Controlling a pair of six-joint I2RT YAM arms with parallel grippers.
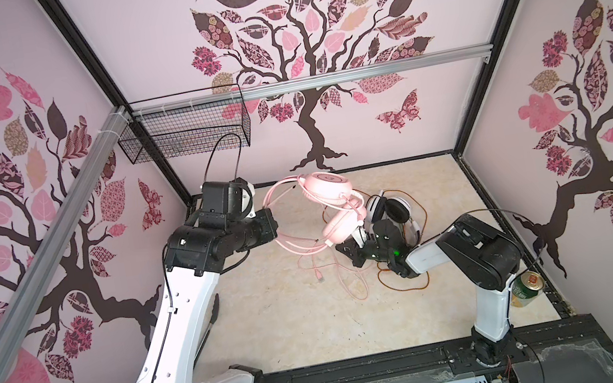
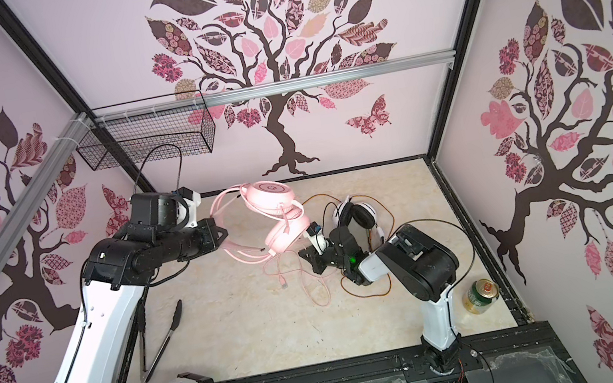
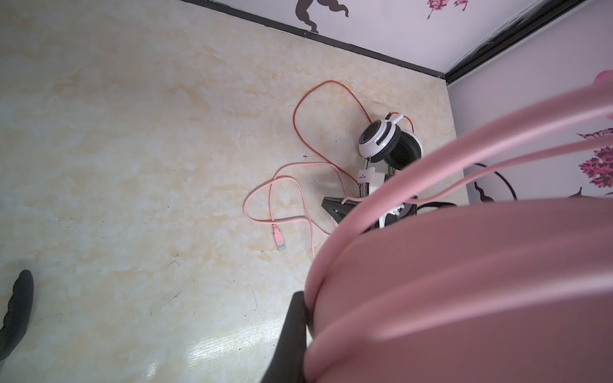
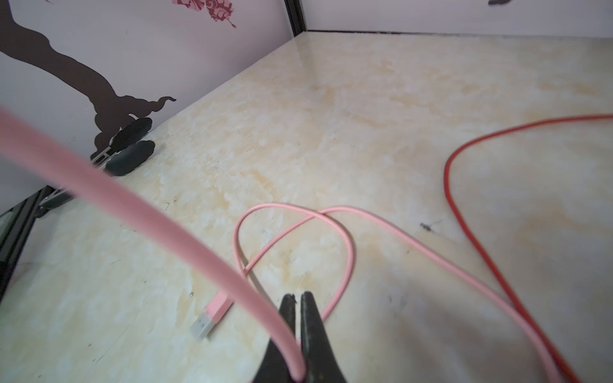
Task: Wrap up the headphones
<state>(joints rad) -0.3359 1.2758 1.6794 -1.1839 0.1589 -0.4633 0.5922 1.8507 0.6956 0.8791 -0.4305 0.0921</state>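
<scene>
Pink over-ear headset (image 1: 327, 185) aloft — green can (image 1: 525, 288) label unreadable
Left gripper (image 2: 221, 234) clamps headband (image 3: 464, 298), right gripper (image 4: 297, 298) pinches pink cable (image 4: 166, 227) — beige tabletop (image 1: 297, 320) open in front.

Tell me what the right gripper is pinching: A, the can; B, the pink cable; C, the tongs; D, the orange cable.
B: in the right wrist view the right gripper is shut on the pink cable, which runs between its jaws.
</scene>
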